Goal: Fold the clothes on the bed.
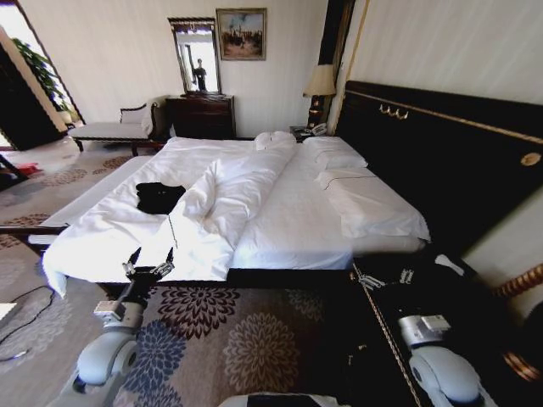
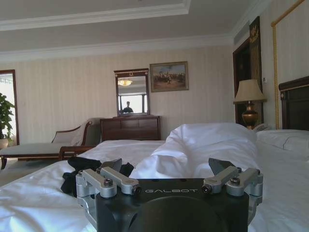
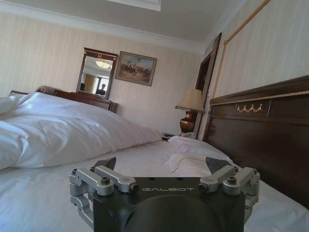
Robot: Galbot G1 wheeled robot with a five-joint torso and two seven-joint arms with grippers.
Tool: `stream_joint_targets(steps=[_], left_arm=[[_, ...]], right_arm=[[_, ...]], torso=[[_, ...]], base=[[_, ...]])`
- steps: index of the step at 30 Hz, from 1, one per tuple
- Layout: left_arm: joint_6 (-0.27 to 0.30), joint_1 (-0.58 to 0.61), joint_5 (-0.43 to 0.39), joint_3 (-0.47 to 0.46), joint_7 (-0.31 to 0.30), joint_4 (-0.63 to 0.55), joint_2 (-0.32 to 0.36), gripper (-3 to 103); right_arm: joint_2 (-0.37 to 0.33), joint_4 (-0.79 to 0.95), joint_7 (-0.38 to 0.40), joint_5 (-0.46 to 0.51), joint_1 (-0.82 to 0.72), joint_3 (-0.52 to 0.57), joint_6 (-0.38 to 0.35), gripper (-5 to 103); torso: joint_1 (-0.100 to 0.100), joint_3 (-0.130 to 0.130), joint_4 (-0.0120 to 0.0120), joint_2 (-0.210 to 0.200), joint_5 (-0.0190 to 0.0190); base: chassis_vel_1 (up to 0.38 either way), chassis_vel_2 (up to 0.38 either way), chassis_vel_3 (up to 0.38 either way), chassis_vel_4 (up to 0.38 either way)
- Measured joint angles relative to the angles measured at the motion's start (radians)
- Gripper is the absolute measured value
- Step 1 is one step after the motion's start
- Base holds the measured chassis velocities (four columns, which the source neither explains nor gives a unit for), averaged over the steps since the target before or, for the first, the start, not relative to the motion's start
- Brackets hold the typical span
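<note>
I judge the folding not yet begun: the black T-shirt (image 1: 159, 197) lies crumpled, left of centre in the head frame, on the bed (image 1: 297, 225), while my left gripper (image 1: 149, 260) below it and right gripper (image 1: 383, 276) at lower right gape wide, holding nothing.

Head view: high at the bed's (image 1: 288, 229) side edge, facing forward and down across it.
Left wrist view: low, near duvet level, facing across toward the mirror (image 2: 132, 93) wall.
Right wrist view: low, close beside the headboard (image 3: 270, 130), facing the same wall.
Shared: bed, mirror, painting (image 1: 241, 34), lamp (image 1: 320, 83).
</note>
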Motion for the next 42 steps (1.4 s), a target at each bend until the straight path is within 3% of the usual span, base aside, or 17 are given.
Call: stream_joint_targets(steps=[42], left_arm=[[-0.013,0.017,0.012,0.007,0.002,-0.017,0.011,100]], right_arm=[[0.015,-0.018,0.010,-0.020,0.012,-0.007,0.002,99]], torso=[[0.000,0.000,0.0002,0.000,0.0001]], base=[[-0.161,0.166,0.163,-0.166]])
